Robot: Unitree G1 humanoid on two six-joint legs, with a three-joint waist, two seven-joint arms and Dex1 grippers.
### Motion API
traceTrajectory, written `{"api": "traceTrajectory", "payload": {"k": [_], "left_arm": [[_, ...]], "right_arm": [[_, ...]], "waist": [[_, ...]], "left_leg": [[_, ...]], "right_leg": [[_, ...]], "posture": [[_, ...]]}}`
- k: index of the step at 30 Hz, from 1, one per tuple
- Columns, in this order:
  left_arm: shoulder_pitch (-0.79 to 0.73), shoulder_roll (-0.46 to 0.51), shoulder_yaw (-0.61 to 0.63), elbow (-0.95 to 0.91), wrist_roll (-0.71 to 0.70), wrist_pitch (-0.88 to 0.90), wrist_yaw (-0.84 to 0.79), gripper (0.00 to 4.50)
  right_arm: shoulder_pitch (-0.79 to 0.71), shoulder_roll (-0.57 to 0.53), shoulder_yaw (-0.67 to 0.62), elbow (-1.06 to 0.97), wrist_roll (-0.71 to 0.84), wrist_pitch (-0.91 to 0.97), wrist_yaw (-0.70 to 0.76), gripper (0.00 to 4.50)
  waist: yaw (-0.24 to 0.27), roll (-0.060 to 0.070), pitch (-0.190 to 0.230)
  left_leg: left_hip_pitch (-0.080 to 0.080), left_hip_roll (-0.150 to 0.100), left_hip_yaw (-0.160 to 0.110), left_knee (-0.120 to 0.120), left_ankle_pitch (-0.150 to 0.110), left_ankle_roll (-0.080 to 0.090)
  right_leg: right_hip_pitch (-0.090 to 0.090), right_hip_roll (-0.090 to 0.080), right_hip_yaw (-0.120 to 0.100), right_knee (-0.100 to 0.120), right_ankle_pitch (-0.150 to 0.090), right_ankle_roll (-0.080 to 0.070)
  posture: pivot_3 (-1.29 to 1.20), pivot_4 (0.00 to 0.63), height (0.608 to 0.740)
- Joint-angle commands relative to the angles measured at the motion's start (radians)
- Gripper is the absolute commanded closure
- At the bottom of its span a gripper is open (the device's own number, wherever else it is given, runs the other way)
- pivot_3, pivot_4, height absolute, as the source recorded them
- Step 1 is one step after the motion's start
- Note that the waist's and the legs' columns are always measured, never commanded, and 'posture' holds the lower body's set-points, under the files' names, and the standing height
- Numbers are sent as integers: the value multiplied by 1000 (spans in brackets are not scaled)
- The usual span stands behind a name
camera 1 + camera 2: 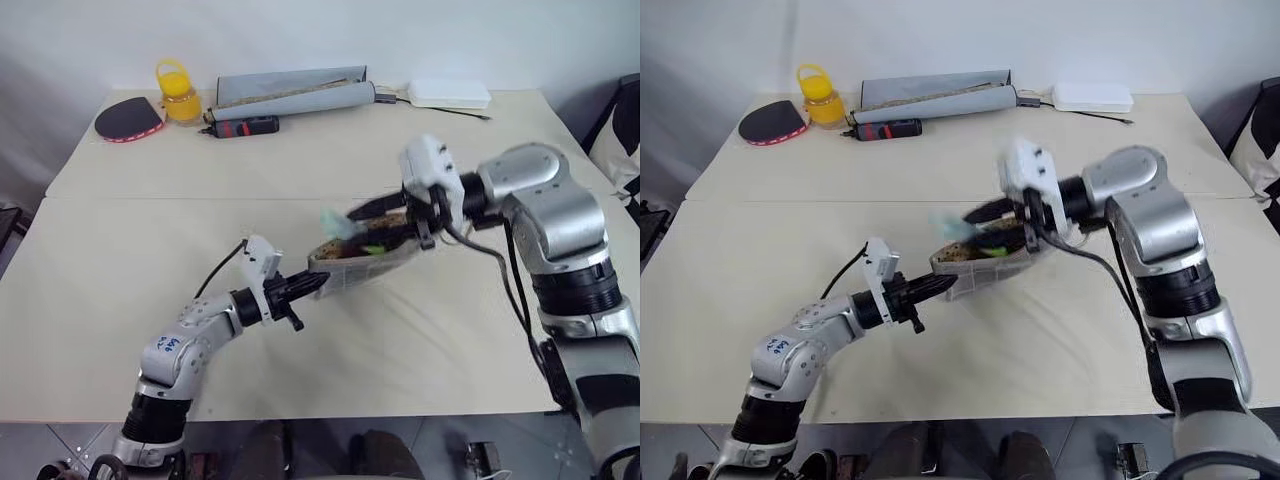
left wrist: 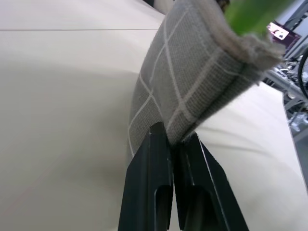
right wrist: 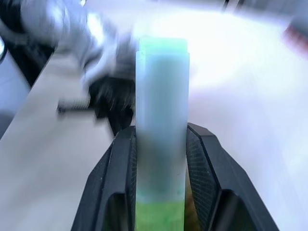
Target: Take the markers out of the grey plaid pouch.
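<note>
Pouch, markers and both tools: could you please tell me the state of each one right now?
grey plaid pouch: lifted off the table, mouth open, one end pinched by the left tool.
pale green marker: gripped between the right tool's fingers, above the pouch mouth.
left tool: shut on the pouch.
right tool: shut on the green marker.

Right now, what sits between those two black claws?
The grey plaid fabric pouch spans that stretch in the head views: left claw pinches one end, right claw holds a pale green marker.
</note>
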Motion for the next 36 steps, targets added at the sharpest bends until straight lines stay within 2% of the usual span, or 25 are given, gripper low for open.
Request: {"api": "traceTrajectory", "payload": {"k": [1,6,12,19,26,33,34,36], "left_arm": [[26,32,63,-26,-19,-12,-11,4500],[59,72,123,-48,-38,-2,-11,4500],[57,72,137,-75,-55,12,-1,4500],[0,64,114,-95,-52,31,13,4500],[22,53,106,-68,-39,12,5,4500],[16,46,103,-65,-35,7,9,4500],[15,45,103,-66,-37,9,10,4500],[14,43,104,-68,-40,10,11,4500]], "right_arm": [[-62,-34,-64,97,-27,-79,-53,3436],[-64,-121,-31,263,-145,-243,-47,3436],[19,-208,106,418,-381,-498,-64,3436],[134,-193,165,511,-494,-676,-129,3436],[180,-166,166,510,-502,-662,-140,3436],[198,-175,123,439,-441,-581,-86,1117],[200,-178,114,425,-428,-572,-76,1117],[170,-167,45,339,-296,-415,-19,1117]], "waist": [[3,0,0],[3,0,0],[0,0,0],[1,0,0],[1,0,0],[3,0,0],[3,0,0],[3,1,1]], "left_leg": [[0,0,0,0,0,0],[0,-2,1,0,-1,1],[0,-1,2,-1,-1,1],[0,-1,4,-1,-1,1],[0,2,4,-1,0,0],[0,2,3,0,0,0],[0,2,3,0,0,0],[0,2,3,0,0,0]], "right_leg": [[0,0,0,0,0,0],[1,-2,0,-2,0,1],[0,-1,0,-3,0,1],[0,0,1,-4,0,1],[0,3,2,-5,1,0],[1,3,3,-6,1,0],[1,3,3,-6,1,0],[1,3,3,-6,1,0]], "posture": [[0,150,740],[0,150,740],[0,150,740],[0,150,740],[0,150,740],[0,150,740],[0,150,740],[0,150,740]]}}
